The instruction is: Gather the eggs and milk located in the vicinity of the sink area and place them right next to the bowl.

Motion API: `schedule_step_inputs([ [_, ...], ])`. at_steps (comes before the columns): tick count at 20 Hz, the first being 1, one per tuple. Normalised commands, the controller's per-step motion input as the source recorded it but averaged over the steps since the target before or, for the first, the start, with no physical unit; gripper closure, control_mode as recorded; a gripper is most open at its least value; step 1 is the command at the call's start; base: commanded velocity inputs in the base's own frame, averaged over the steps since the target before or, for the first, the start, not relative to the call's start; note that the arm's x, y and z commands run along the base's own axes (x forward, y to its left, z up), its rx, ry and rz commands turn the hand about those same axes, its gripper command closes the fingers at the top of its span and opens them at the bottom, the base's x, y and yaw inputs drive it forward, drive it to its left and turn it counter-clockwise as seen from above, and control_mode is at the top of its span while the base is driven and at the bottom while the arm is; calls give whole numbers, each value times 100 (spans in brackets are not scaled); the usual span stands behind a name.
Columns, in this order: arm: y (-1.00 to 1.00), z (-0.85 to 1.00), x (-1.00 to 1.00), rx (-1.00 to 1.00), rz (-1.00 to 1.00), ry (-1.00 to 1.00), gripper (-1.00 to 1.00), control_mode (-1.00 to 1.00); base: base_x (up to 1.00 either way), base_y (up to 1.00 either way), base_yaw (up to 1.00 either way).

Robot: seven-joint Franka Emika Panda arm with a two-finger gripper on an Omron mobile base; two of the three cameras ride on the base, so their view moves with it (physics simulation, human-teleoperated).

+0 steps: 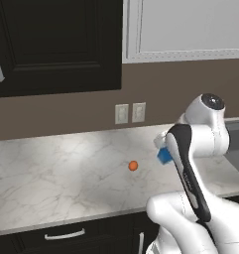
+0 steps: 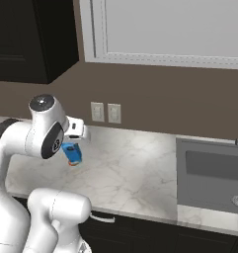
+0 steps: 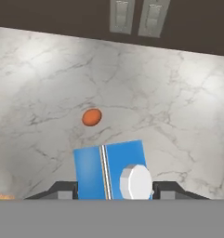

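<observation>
The milk [image 3: 108,169] is a small blue carton with a white round cap, seen from above in the hand view. My gripper [image 3: 114,189] is shut on it, one dark finger [image 3: 62,190] at each side. In the right base view the milk [image 2: 72,152] hangs under my hand [image 2: 76,131] just over the marble counter. From the left base view the milk [image 1: 164,156] peeks out behind my forearm. The sink [image 2: 209,173] is a dark grey basin far to the right of the carton. The bowl is out of view.
A small orange egg [image 1: 133,165] lies on the counter [image 1: 56,168], just left of the carton; in the hand view the egg [image 3: 91,117] sits beyond it. Two wall outlets [image 1: 130,113] are on the brown backsplash. Dark cabinets hang above at the left.
</observation>
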Motion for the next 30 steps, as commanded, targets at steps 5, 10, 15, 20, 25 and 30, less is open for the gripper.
schedule_step_inputs([
  [5,0,26,-74,0,0,-23,100,-100,0,0,0],
  [10,0,9,-66,0,0,-21,100,-100,0,0,0],
  [15,0,1,-50,0,0,-18,100,-100,0,0,0],
  [20,0,0,-6,0,0,-3,100,100,0,0,0],
  [25,0,0,0,0,0,0,100,100,-14,0,0],
  [30,0,0,0,0,0,0,100,100,-60,-1,0],
])
